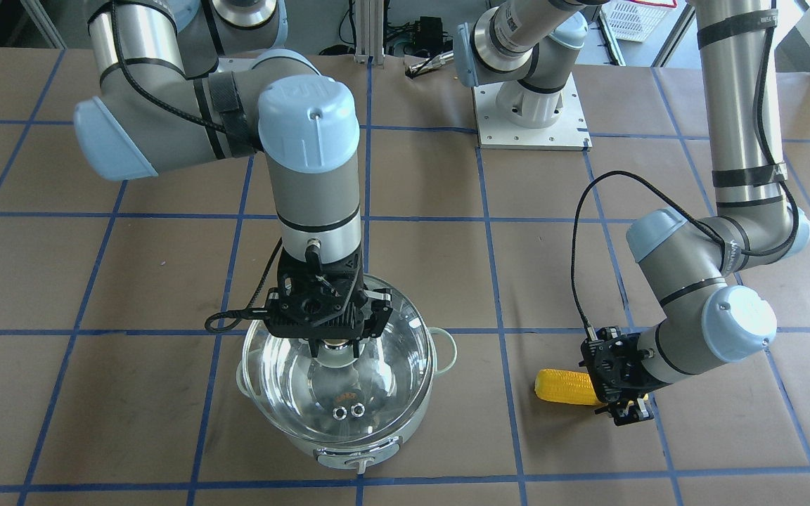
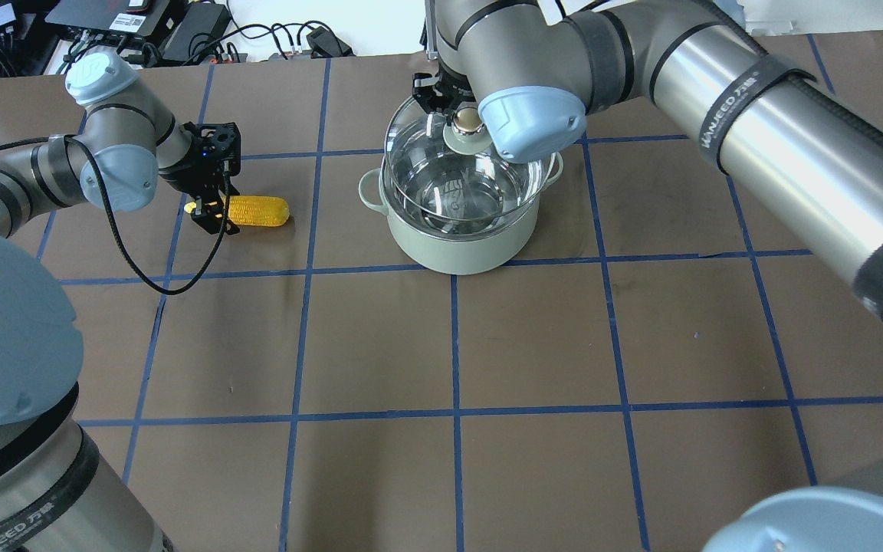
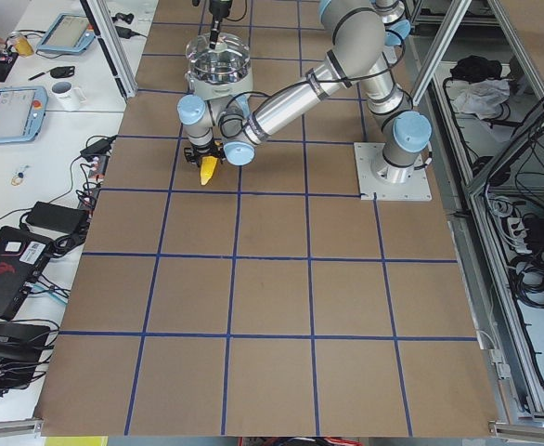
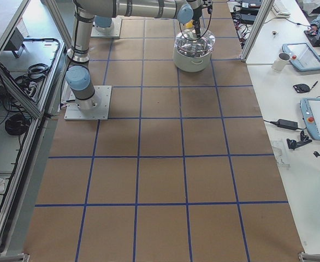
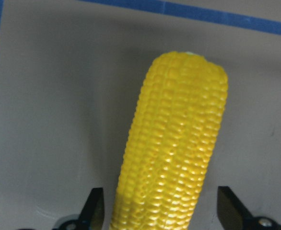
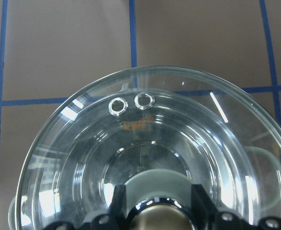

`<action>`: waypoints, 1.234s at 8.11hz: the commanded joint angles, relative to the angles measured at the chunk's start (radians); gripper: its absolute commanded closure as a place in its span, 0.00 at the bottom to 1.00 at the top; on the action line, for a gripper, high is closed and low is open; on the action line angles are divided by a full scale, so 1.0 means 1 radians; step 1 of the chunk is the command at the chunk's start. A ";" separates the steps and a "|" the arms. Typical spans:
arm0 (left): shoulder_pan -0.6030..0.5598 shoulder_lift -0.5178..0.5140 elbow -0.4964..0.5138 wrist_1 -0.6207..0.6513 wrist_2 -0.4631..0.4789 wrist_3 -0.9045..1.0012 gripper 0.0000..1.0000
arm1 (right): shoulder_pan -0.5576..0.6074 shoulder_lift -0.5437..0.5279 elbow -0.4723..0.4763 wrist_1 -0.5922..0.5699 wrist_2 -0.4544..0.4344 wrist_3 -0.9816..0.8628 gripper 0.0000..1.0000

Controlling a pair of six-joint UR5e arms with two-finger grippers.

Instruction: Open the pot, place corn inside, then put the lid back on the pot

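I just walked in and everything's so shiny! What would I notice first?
The clear glass domed lid, held in the right gripper over the pale mint-green round pot. Next, the bright yellow toy ear of corn lying on the brown table, with the open left gripper around it.

1. pot (image 2: 457,249) mouth: covered from above by the lid (image 1: 384,365). seated on the rim or just off it, can't tell.
2. over the lid: right gripper (image 6: 155,203) closed on the knob, right arm (image 2: 756,115) slanting across that side.
3. corn (image 5: 179,134): left gripper (image 5: 160,203) straddles one end, a gap either side of the cob.
4. bare table (image 2: 330,226) between corn and pot; the two well apart.
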 commanded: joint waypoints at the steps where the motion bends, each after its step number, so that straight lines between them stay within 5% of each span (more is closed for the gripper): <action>1: -0.001 0.014 0.003 -0.005 0.009 -0.002 1.00 | -0.063 -0.167 0.001 0.191 0.013 -0.086 0.85; 3: -0.009 0.080 0.006 -0.040 0.009 -0.010 1.00 | -0.147 -0.325 0.017 0.408 0.048 -0.137 0.89; 5: -0.050 0.212 0.009 -0.119 0.009 -0.056 1.00 | -0.175 -0.374 0.027 0.522 0.064 -0.164 0.91; 8: -0.209 0.365 0.012 -0.122 0.008 -0.281 1.00 | -0.175 -0.381 0.036 0.527 0.069 -0.192 0.92; 10: -0.332 0.367 0.012 -0.011 0.006 -0.393 1.00 | -0.177 -0.381 0.036 0.527 0.095 -0.192 0.92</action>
